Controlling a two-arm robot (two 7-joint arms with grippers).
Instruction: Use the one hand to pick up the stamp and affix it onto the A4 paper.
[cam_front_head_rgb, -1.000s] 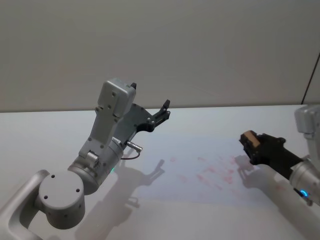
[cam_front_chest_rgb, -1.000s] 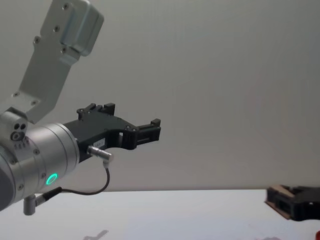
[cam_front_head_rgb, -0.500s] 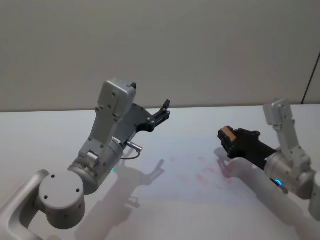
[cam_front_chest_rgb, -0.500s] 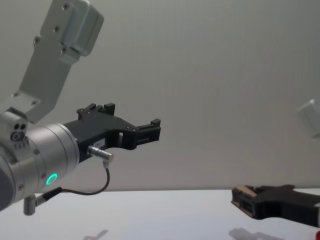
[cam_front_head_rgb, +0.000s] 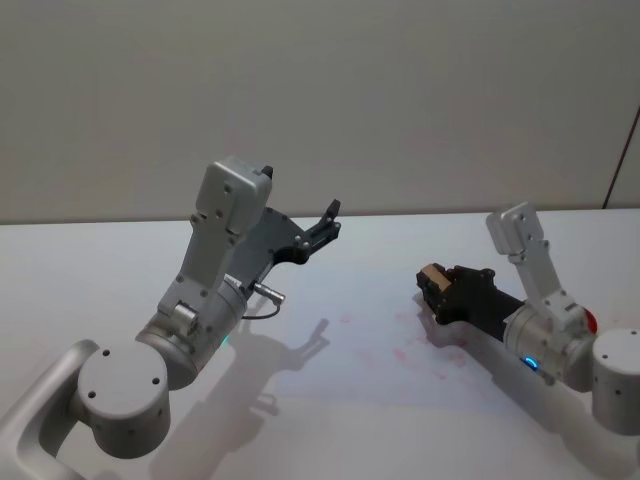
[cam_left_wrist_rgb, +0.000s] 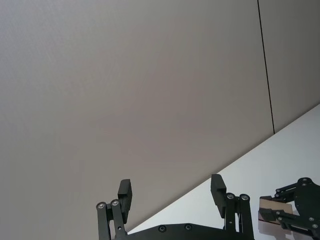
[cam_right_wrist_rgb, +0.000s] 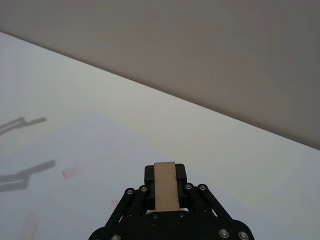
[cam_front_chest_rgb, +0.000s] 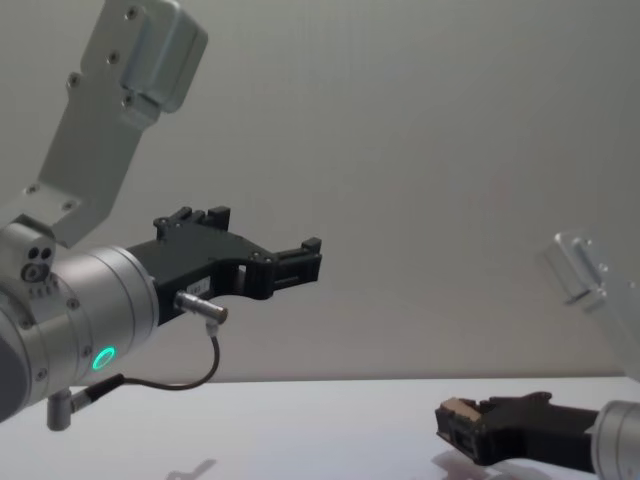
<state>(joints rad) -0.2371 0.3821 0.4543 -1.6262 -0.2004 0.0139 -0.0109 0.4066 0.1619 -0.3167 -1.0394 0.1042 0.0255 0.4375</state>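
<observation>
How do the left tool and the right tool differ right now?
The left tool is open and empty; the right tool is shut on the stamp, whose tan end shows at its tip. The left tool is raised well above the table; the right tool sits low over the red-marked paper. Both are black two-finger tools.

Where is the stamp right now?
Head view, right of centre: the stamp sits clamped in the right gripper, low over the paper near its red marks.
</observation>
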